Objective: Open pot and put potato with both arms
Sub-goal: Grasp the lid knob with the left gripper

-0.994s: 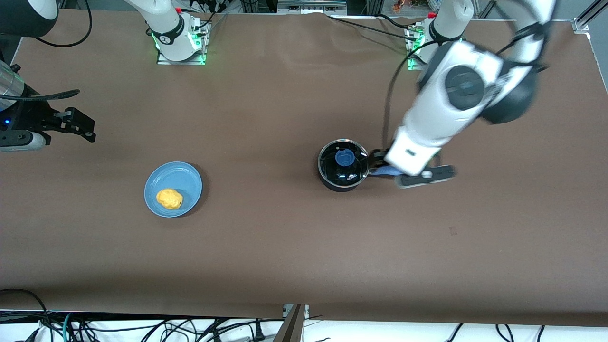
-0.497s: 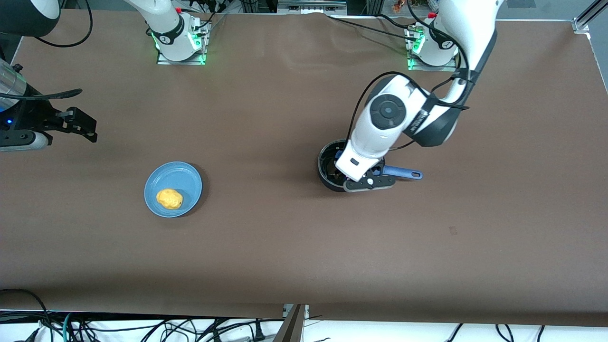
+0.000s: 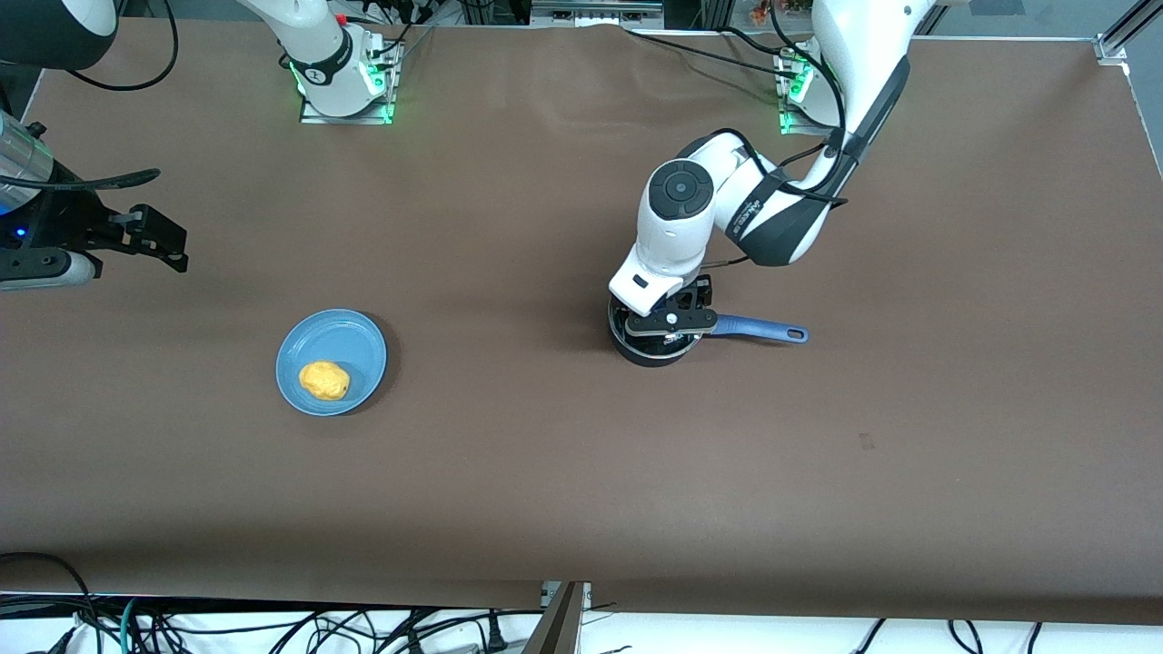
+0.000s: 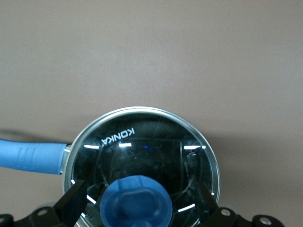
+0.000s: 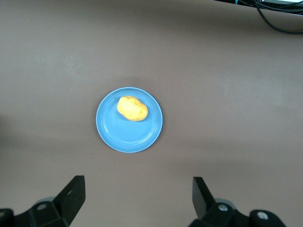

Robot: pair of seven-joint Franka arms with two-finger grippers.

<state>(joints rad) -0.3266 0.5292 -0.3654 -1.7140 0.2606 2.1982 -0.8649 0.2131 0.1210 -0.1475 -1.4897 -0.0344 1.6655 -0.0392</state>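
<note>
- The potato [image 3: 323, 381] lies on a blue plate [image 3: 350, 336] toward the right arm's end of the bench [image 3: 545, 472], nearest the front camera, uncovered and free for a grasp from above.
- The pot [image 3: 647, 353] sits a little farther from that camera, well apart from the plate, its blue handle [image 3: 759, 330] pointing toward the left arm's end.
- The glass lid [image 4: 142, 137] is on the pot, so the opening step looks not yet done.
- The left tool [image 3: 670, 329] is low over the pot; in the left wrist view its fingers [image 4: 71, 204] stand apart on either side of the lid's blue knob [image 4: 136, 201], placed, I judge, to close on the knob and lift.
- The right tool [image 3: 145, 238] waits high over the bench edge, fingers [image 5: 72, 193] spread wide, the plate and potato in its wrist view, probably for the pick once the pot is open.
</note>
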